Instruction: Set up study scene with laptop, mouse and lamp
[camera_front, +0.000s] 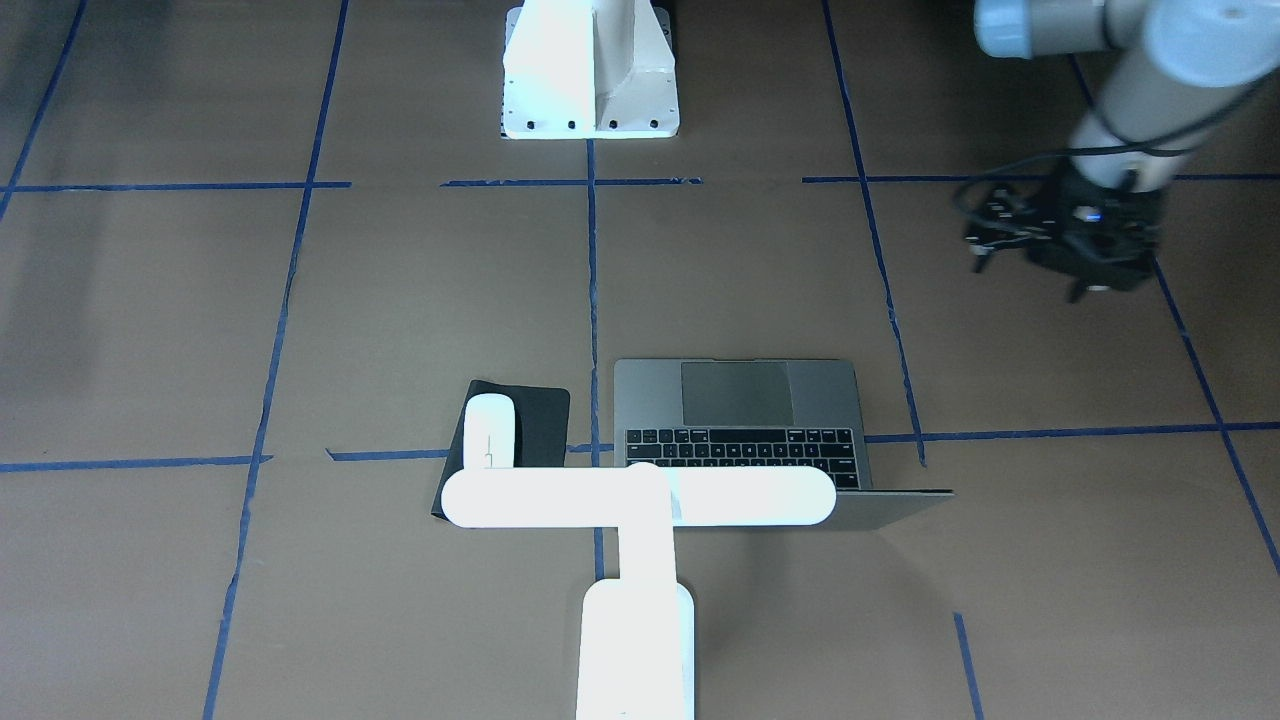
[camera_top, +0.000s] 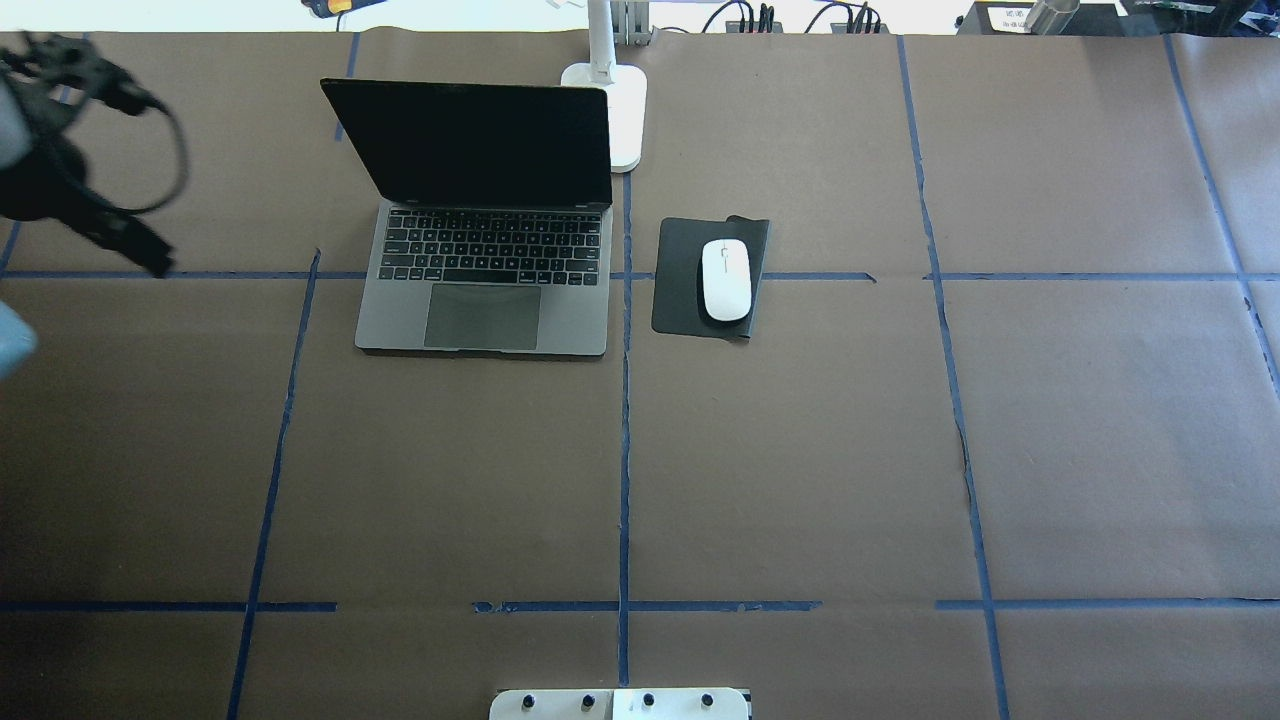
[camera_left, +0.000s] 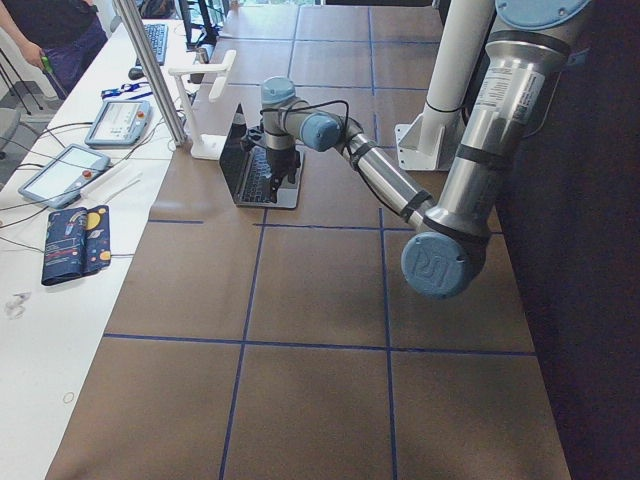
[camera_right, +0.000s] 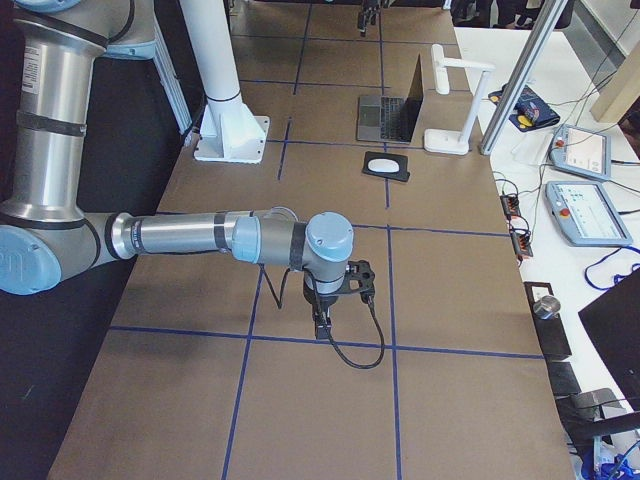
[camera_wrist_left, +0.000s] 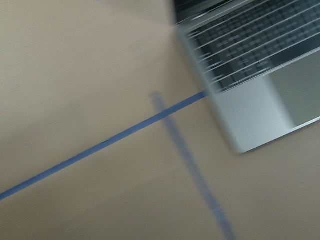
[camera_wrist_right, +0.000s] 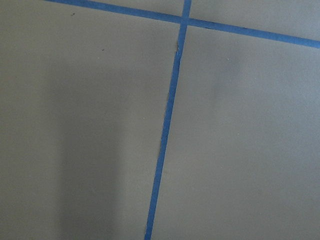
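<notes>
Scene appears laid out; both pincers stand off from it.
Left pincer (camera_front: 1090, 255) hangs above the table with nothing seen in it; it is wide open. Near, to its right, is the laptop (camera_top: 483, 250), lid up. Beyond that the mouse (camera_top: 726, 280) lies on its pad (camera_top: 680, 285), and the lamp (camera_front: 640, 500) stands just behind the lid. Right pincer (camera_right: 330, 305) is well apart from all three, likewise wide open. Hazard: on a rightward sweep the left pincer's loose cable (camera_front: 985, 195) could snag the lid and push it into the lamp. No containers present.
</notes>
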